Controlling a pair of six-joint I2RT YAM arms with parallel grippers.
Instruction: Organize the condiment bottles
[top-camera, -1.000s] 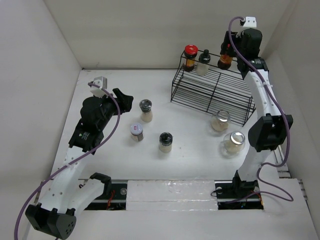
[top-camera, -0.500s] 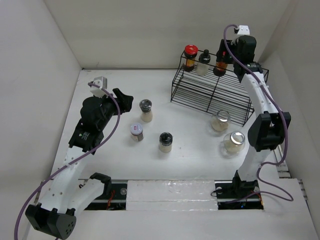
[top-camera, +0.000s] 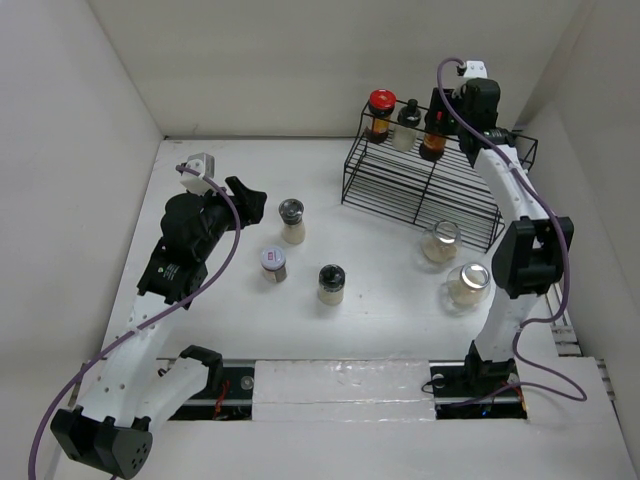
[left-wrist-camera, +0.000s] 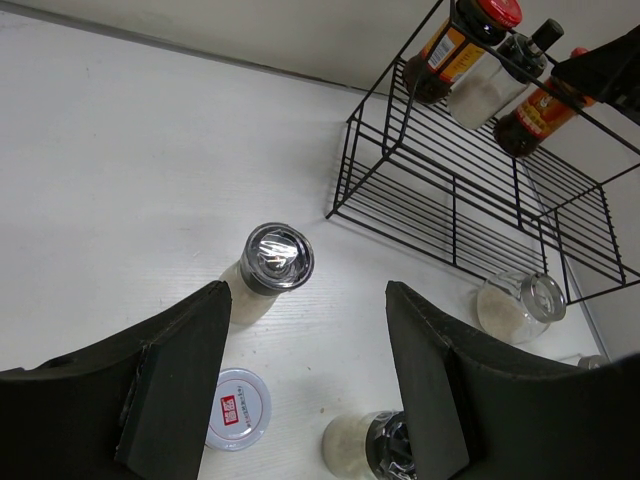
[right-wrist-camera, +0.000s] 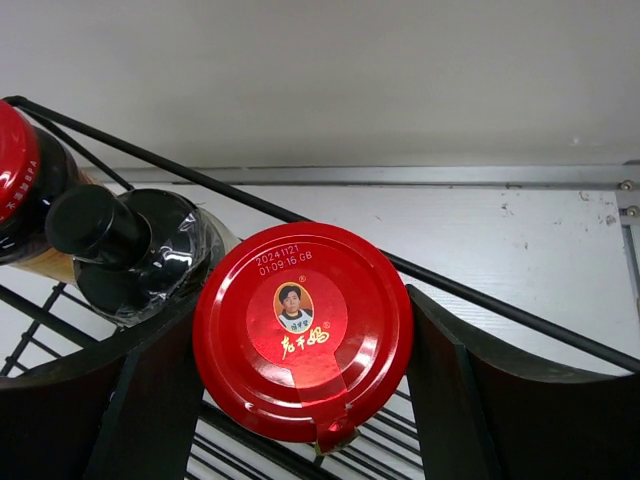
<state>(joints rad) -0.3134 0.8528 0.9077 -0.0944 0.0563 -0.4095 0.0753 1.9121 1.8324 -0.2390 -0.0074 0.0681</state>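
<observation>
In the top external view, the right gripper (top-camera: 437, 118) is seen reaching over the upper shelf of the black wire rack (top-camera: 430, 195) at the far right of the table (top-camera: 220, 170), closed around a dark sauce jar (top-camera: 432, 142). This jar stands just beside a black-capped rack bottle (top-camera: 406, 126), with a red-lidded jar (top-camera: 380, 114) at the left end of the same row. The left gripper (top-camera: 247, 200) is held over the table's left half, well apart from the rack. On the table are a far pale bottle (top-camera: 292, 221), a grey-lidded shaker (top-camera: 273, 263), a near pale bottle (top-camera: 331, 283), and, in front of the rack, a far squat jar (top-camera: 440, 242) and a near squat jar (top-camera: 467, 286). In the left wrist view, the left fingers (left-wrist-camera: 175, 370) are spread wide with nothing gripped; the far pale bottle (left-wrist-camera: 275, 262) is seen beyond them, and the shaker's lid (left-wrist-camera: 238, 421) and the near pale bottle (left-wrist-camera: 362, 446) lie below the gap. In the right wrist view, the sauce jar's red lid (right-wrist-camera: 303, 330) is clamped between the two right fingers (right-wrist-camera: 120, 400), touching the rack bottle (right-wrist-camera: 130, 250); whether its base rests on the wires cannot be told.
</observation>
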